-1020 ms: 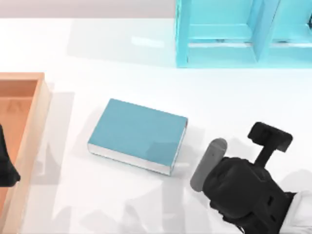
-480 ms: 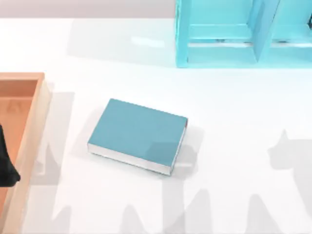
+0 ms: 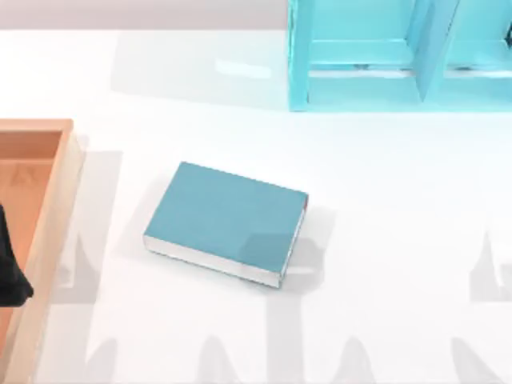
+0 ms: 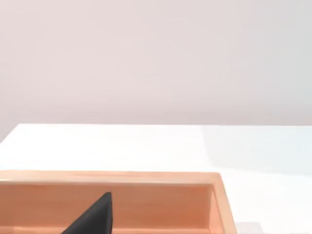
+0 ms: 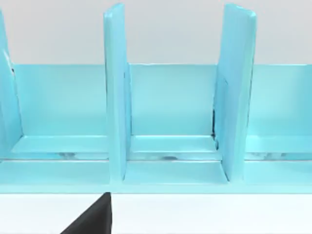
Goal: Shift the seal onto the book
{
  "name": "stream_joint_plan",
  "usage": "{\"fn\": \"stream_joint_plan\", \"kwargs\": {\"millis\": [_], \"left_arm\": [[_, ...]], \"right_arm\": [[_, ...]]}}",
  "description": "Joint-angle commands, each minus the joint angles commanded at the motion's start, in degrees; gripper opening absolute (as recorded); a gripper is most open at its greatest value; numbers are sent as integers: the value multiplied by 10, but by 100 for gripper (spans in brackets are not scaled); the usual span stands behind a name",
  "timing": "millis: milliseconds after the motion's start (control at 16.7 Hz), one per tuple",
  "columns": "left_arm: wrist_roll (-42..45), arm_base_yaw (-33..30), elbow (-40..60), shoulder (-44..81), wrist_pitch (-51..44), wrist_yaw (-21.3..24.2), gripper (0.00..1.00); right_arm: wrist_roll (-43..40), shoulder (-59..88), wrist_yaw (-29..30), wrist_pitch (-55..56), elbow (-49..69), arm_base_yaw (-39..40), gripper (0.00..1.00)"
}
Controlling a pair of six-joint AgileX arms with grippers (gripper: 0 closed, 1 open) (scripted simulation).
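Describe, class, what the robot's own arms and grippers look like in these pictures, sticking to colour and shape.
Little of them shows. At the top view's left edge, over the wooden tray, the left arm appears as a plain matte black shape with a pointed outline. Each wrist view has one black, wedge-shaped piece tapering to a point: left gripper, right gripper. No cables, markings or other colours are visible.

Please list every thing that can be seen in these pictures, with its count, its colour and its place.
book: one, teal-blue cover with white page edges, lying flat near the middle of the table.
shelf unit: one, light blue with upright dividers, at the far edge of the table toward the right.
wooden tray: one, tan-orange, at the table's left edge.
table: one, white, under everything.
left arm: one dark part, over the wooden tray at the left edge.
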Motion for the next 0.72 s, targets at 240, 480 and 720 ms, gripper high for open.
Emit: {"fn": "stream_joint_plan", "kwargs": {"millis": [240, 480, 720], "left_arm": [[0, 0, 0, 0, 0, 0, 100], [2, 2, 6, 6, -6, 0, 100], [23, 21, 88, 91, -83, 1, 100]], "right_arm": [[-1, -7, -9, -5, -8, -4, 100], [-1, -7, -9, -5, -8, -4, 100], [-1, -7, -9, -5, -8, -4, 100]]}}
